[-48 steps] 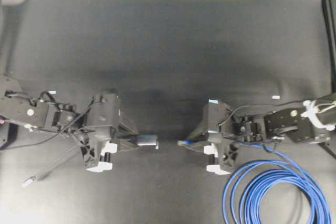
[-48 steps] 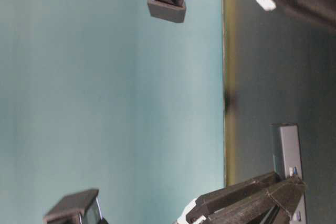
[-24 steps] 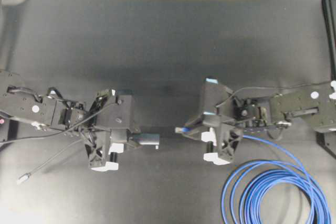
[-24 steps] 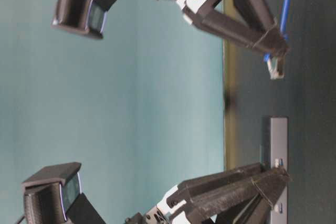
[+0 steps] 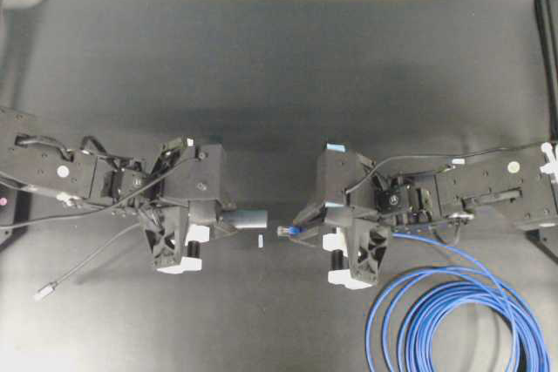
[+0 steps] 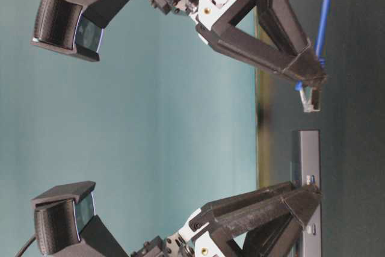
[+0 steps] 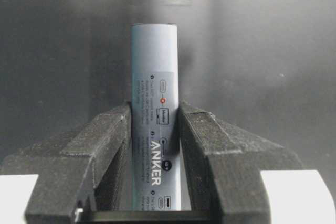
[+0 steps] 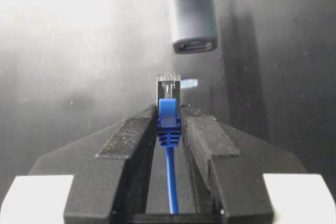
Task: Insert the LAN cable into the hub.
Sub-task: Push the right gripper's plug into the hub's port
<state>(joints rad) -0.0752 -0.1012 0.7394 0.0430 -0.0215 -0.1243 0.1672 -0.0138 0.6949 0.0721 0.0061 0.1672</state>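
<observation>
Overhead exterior view: hub (image 5: 248, 216) clamped by left gripper (image 5: 228, 218), port end presented toward centre, kept clear of black table (image 5: 279, 67). LAN cable (image 5: 453, 320) plug pinched between narrow fingers of right gripper (image 5: 292, 230), clear tip protruding, aimed at hub. Small gap left between plug and port; plug seen slightly off port axis from right wrist. Coil left slack at lower right, presumably so that feed is unhindered.
</observation>
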